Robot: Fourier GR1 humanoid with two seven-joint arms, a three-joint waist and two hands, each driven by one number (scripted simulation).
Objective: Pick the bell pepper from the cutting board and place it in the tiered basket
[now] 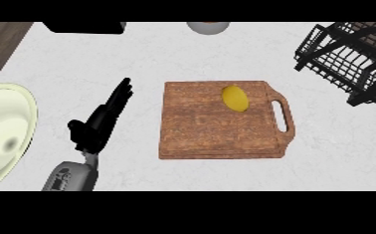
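Yellow bell pepper (235,98) lies on wooden cutting board (198,133), near the board's far edge, toward its handle side. Board sits mid-tabletop (147,54). To its left, clear of it: left robot hand (99,126), fingers straight, holding nothing. Black wire tiered basket (337,58) at far right corner, well apart from pepper. Pale dish at left edge.
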